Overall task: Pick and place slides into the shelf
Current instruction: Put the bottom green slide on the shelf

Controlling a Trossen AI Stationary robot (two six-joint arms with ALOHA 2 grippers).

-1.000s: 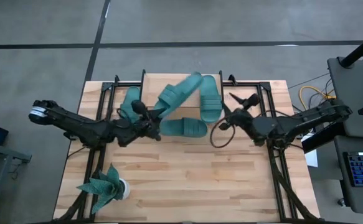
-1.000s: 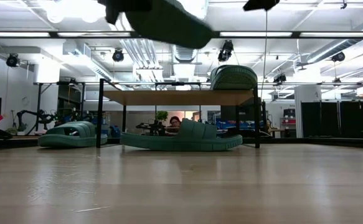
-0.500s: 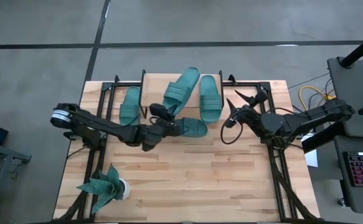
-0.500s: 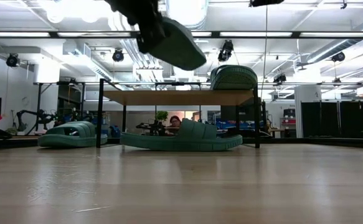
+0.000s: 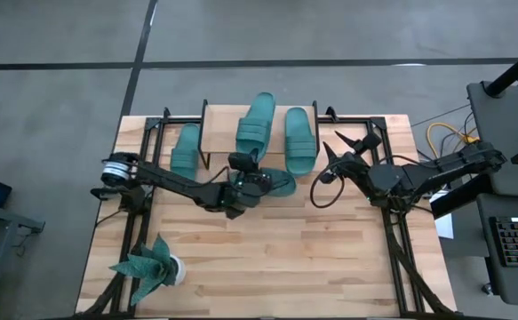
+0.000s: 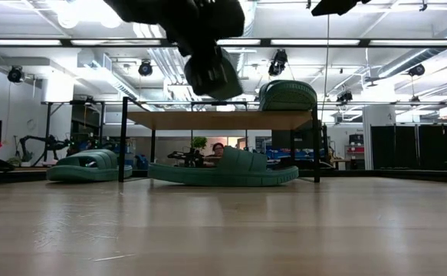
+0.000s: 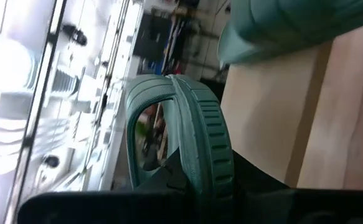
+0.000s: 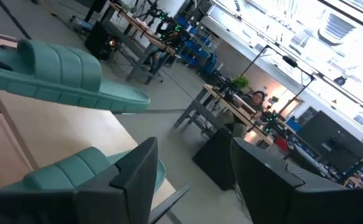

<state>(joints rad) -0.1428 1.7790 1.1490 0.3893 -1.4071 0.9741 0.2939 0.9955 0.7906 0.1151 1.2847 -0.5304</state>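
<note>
1. The shelf (image 5: 223,120) stands at the far edge of the table (image 5: 267,258); all places below are given relative to it.
2. The left tool (image 5: 243,169) is closed on the toe end of one slide (image 5: 257,124), at the shelf's front edge.
3. That held slide reaches over the middle of the shelf's plank top, raised above it in the low view (image 6: 211,73).
4. A second slide (image 5: 299,140) lies on the shelf's top, at its right end.
5. A third slide (image 5: 185,149) lies on the table just left of the shelf, outside its legs.
6. A fourth slide (image 6: 223,170) lies on the table under the shelf's front edge, between its legs.
7. The right tool (image 5: 346,148) hovers just right of the shelf, its fingers spread wide and holding nothing.
8. A potted plant (image 5: 149,268) stands well in front of the shelf, near the table's left corner.
</note>
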